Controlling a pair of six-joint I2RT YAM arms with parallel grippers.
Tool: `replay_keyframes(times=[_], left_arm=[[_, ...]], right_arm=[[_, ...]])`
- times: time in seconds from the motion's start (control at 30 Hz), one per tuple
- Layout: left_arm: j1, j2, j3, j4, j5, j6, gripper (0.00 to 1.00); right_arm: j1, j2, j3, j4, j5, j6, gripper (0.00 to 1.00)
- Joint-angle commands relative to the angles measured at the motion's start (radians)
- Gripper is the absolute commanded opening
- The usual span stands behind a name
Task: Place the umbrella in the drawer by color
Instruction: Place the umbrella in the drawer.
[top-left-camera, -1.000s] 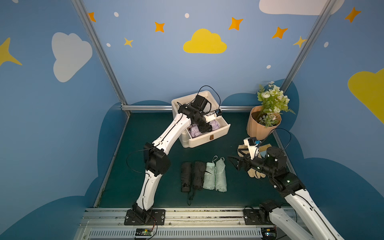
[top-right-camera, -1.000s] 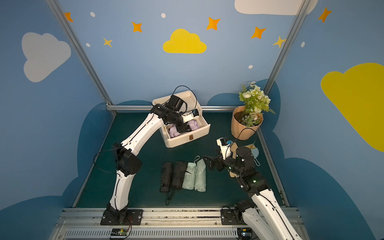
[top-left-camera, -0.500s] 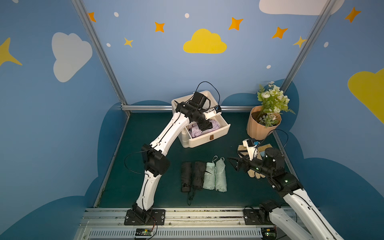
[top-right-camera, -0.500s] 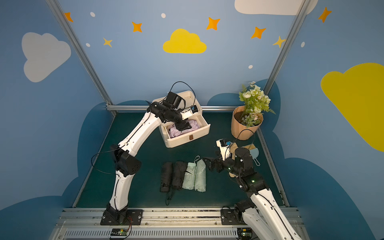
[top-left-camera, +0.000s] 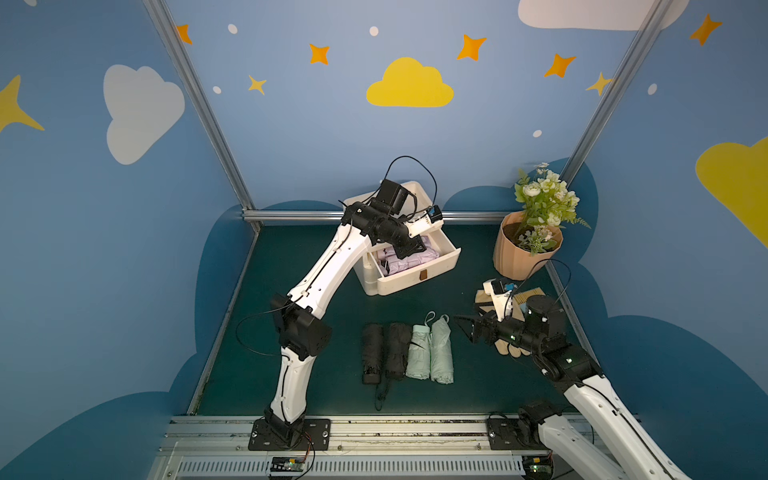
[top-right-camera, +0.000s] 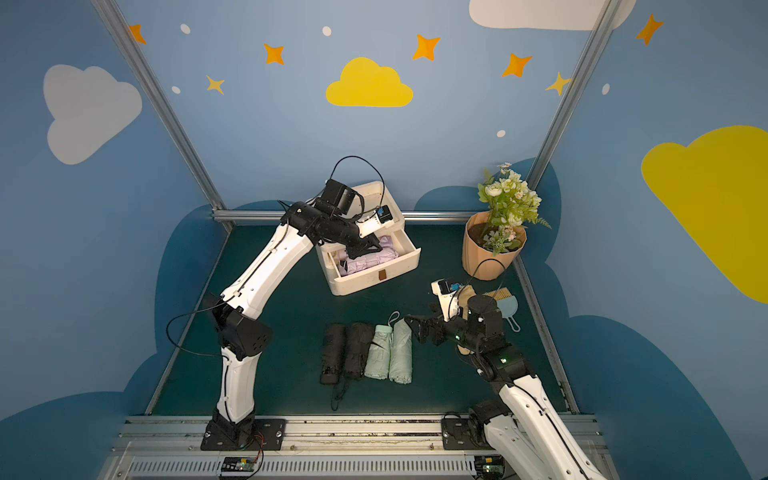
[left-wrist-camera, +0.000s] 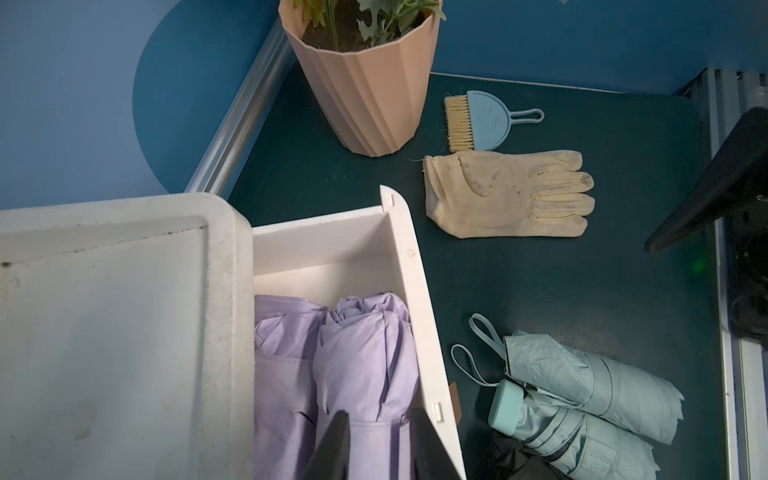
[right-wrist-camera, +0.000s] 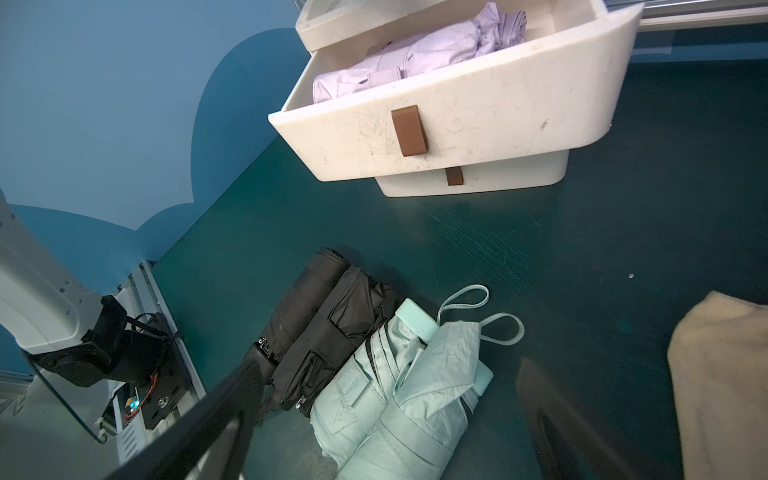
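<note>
Left fingers (left-wrist-camera: 334, 444) drew close together over the last second, and the wrist lifted back off the drawer (left-wrist-camera: 409, 266). Left gripper (left-wrist-camera: 379, 415) sits over the lilac umbrella (left-wrist-camera: 365, 353) nearest the drawer front. Fabric shows in the narrow gap; can't tell whether it's pinched or let go. Second lilac umbrella (left-wrist-camera: 282, 374) lies alongside, deeper in the drawer, parallel so both fit. My read: lilac lot is stowed. Mint umbrellas (top-left-camera: 441, 353) and black umbrellas (top-left-camera: 372, 349) wait on the mat ahead of the drawer front, paired by colour. Right gripper (top-left-camera: 469, 328) hangs spread wide and empty, ahead of the drawer front off its right-hand end, likely staged for the next pick. Lower drawer (right-wrist-camera: 469, 183) beneath the open drawer is closed, so it probably needs opening first.
</note>
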Motion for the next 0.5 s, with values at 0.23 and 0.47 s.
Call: replay_keyframes(times=[0.23,0.47], left_arm=[[0.011,0.038,-0.05,-0.008,-0.032,-0.01,0.25],[0.011,0.049,-0.038,-0.016,-0.03,-0.025,0.23]], right_arm=[[-0.009,0.005,0.0,0.029,-0.005,0.001,0.98],[-0.012,0.025,0.004,0.042,-0.001,0.017,0.98]])
